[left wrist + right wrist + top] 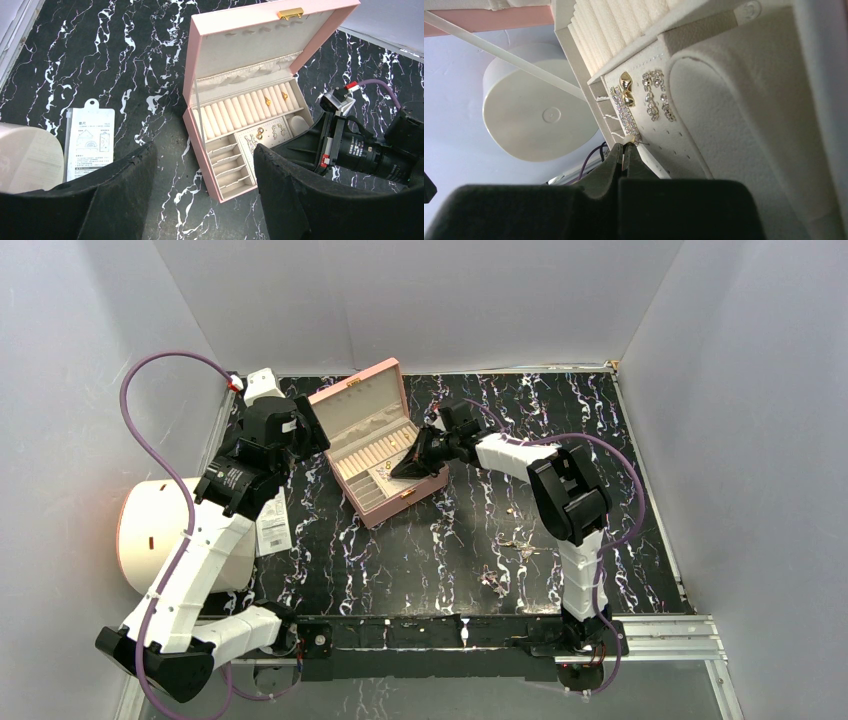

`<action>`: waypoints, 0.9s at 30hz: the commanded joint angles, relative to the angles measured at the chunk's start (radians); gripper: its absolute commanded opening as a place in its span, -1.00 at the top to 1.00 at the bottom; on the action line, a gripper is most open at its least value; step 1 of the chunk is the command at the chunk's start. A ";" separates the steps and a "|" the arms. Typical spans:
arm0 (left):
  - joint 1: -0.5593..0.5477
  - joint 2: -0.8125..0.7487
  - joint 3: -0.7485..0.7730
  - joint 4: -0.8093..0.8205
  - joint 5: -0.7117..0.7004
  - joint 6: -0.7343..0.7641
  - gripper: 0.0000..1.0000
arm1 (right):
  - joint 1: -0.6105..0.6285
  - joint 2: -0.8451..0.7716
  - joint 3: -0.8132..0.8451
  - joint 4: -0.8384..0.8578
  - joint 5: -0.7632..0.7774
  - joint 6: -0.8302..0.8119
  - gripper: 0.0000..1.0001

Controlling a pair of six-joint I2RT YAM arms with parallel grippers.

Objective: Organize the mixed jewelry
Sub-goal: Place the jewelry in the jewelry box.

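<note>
Mixed jewelry (pixel 492 580): right tool (pixel 625 150), pinched on a gold stud (pixel 629 142), needed a square, gentle push into the earring pad (pixel 674 145); left tool (pixel 202 155) gaped wide

Two small gold rings (pixel 267 101) sit tucked in the soft rolls (pixel 235 110) of the open pink box (pixel 192 60). Gold and sparkly earrings (pixel 656 95) are stuck on the pale pad (pixel 252 144) just beside the rolls. More tiny shiny pieces (pixel 492 580) lie loose on the black table (pixel 400 570), well apart from the box.
</note>
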 commanded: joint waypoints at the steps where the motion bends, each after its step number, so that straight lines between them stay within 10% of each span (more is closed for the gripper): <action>1: 0.004 -0.011 -0.001 0.017 -0.016 0.001 -0.36 | 0.011 0.012 0.045 0.017 -0.029 -0.007 1.00; 27: 0.004 -0.017 -0.005 0.015 -0.016 0.002 -0.36 | -0.013 -0.053 0.006 -0.090 0.096 -0.008 0.88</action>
